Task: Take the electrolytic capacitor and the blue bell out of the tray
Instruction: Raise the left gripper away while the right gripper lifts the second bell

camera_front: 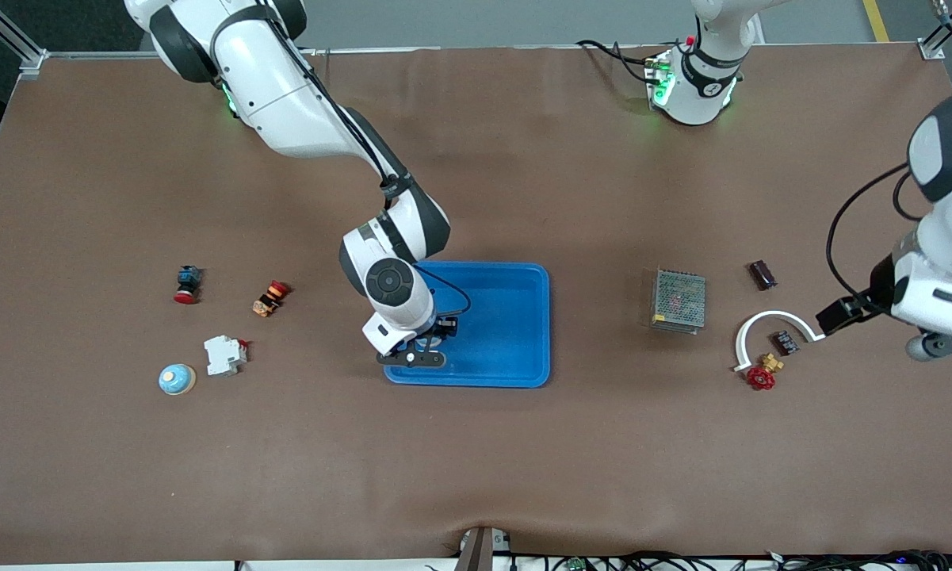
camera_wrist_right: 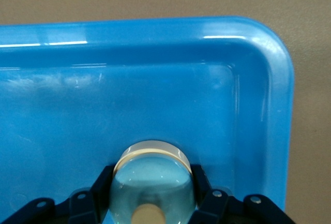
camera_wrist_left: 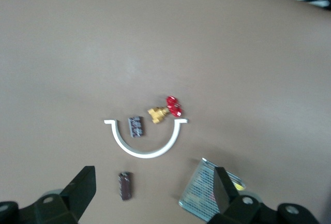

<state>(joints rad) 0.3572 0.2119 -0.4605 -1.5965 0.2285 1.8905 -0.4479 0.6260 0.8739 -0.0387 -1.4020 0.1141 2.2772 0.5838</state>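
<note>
Bell (camera_wrist_right: 153, 182), pale blue with a cream knob, sits clamped between the fingers of the right gripper (camera_front: 430, 342) inside the blue tray (camera_front: 515, 373), close to the tray's corner nearest the front camera at the right arm's end. The tray lies at the middle of the counter (camera_front: 476, 476). A second blue bell (camera_front: 177, 379) rests on the counter toward the right arm's end, just beside a white breaker (camera_front: 224, 354), with two red-capped push buttons (camera_front: 189, 284) farther from the front camera. The left gripper (camera_wrist_left: 155, 195) hangs with its fingers spread apart over the counter's left-arm end. Under it lie a dark capacitor (camera_wrist_left: 125, 185), a white half-ring clamp (camera_wrist_left: 146, 142) around a small dark block (camera_wrist_left: 136, 126), a red-handled brass valve (camera_wrist_left: 165, 111) and a metal mesh box (camera_front: 678, 300).
</note>
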